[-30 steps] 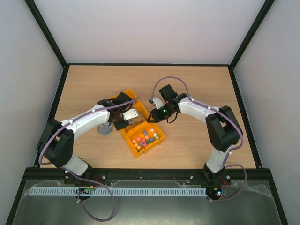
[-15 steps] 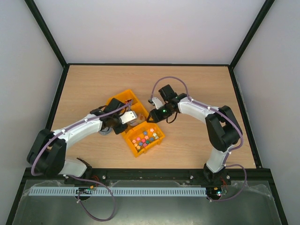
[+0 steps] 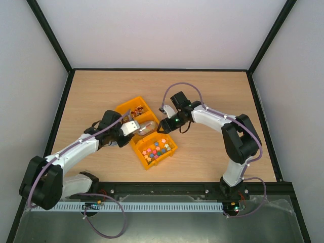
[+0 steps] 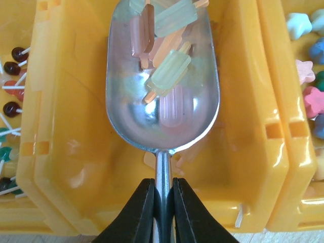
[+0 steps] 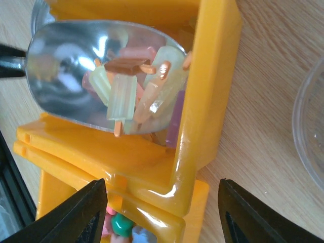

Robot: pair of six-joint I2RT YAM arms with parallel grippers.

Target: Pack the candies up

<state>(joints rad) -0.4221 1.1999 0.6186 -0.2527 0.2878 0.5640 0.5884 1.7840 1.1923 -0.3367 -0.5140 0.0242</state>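
The candies (image 4: 169, 71) are small pastel ice-lolly shapes with stick ends, green, pink and brown. Several lie in a metal scoop (image 4: 162, 101) above the middle yellow bin (image 4: 66, 152). My left gripper (image 4: 163, 197) is shut on the scoop's thin handle. In the top view the scoop (image 3: 145, 127) points right from the left gripper (image 3: 131, 127). The right wrist view shows the loaded scoop (image 5: 66, 66) inside the bin, with my open right gripper (image 5: 162, 207) straddling the bin's corner wall (image 5: 202, 101). The right gripper (image 3: 164, 126) is empty.
Three yellow bins stand in a row. The far bin (image 3: 132, 108) holds stick lollipops (image 4: 12, 76). The near bin (image 3: 169, 153) holds coloured star sweets (image 4: 309, 71). A clear bowl rim (image 5: 311, 126) lies on the wood left of the bins.
My left arm has drawn back towards the near left, and the scoop has swung with it, staying over the middle bin. The right arm has barely moved.
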